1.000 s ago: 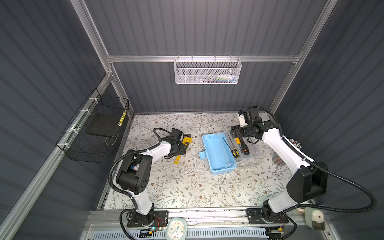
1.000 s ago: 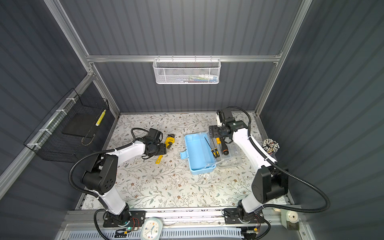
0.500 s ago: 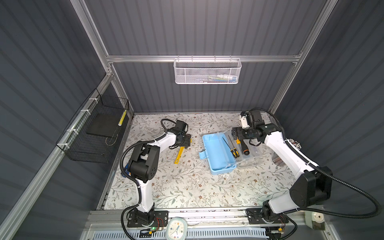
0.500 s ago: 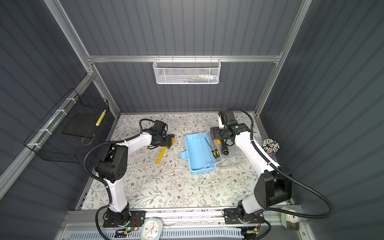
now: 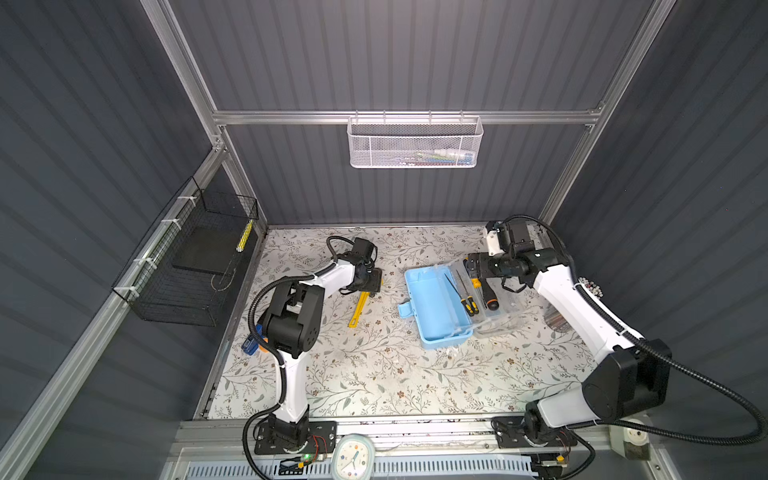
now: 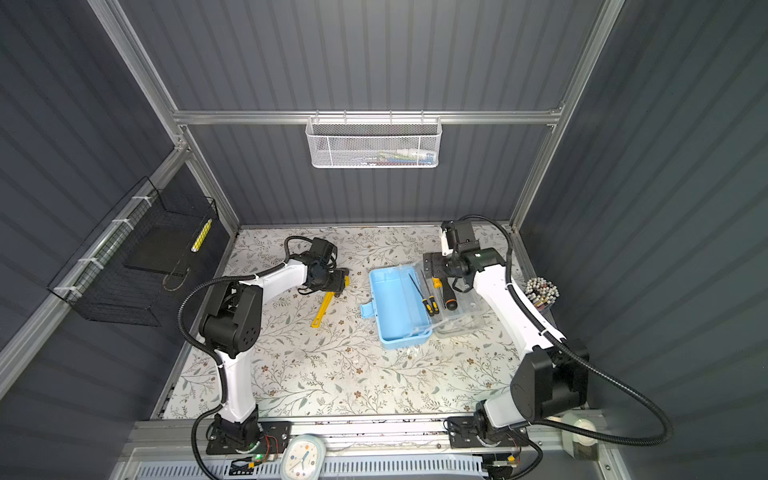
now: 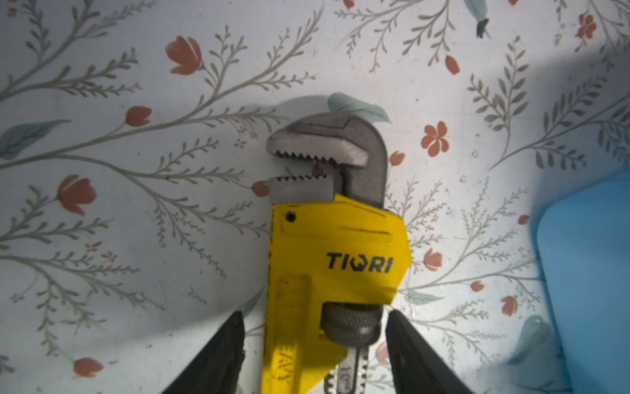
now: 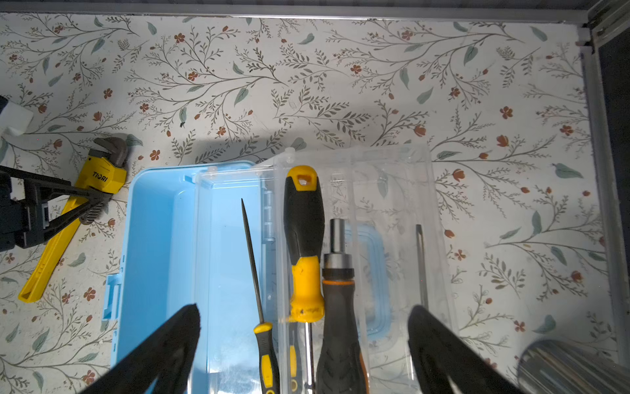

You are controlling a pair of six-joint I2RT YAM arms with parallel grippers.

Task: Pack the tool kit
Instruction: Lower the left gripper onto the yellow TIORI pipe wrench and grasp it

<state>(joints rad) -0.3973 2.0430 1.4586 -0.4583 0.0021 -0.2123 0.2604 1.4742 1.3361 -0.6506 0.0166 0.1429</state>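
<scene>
Case [image 5: 428, 303] lies open on the table [image 5: 374, 374], a bit right of the middle in both top views. Its long axis goes from far to near, with the near end turned slightly to the right. The clear lid [image 5: 500, 309] is folded flat to its right. A thin tool [image 8: 252, 259] lies inside along this axis, tip to the far side. Two screwdrivers [image 8: 303, 238] lie parallel to it on the lid, by the hinge.

Right gripper [image 8: 305, 317] hangs over these tools, its jaws spread wide and holding nothing.

Left of the case and apart from it, the wrench [image 7: 337, 252] lies flat, its head to the far side and its handle toward the near edge. Left gripper [image 7: 313, 317] has one finger on each side of the wrench neck. Table shows between one finger and the wrench, so it does not clamp.
</scene>
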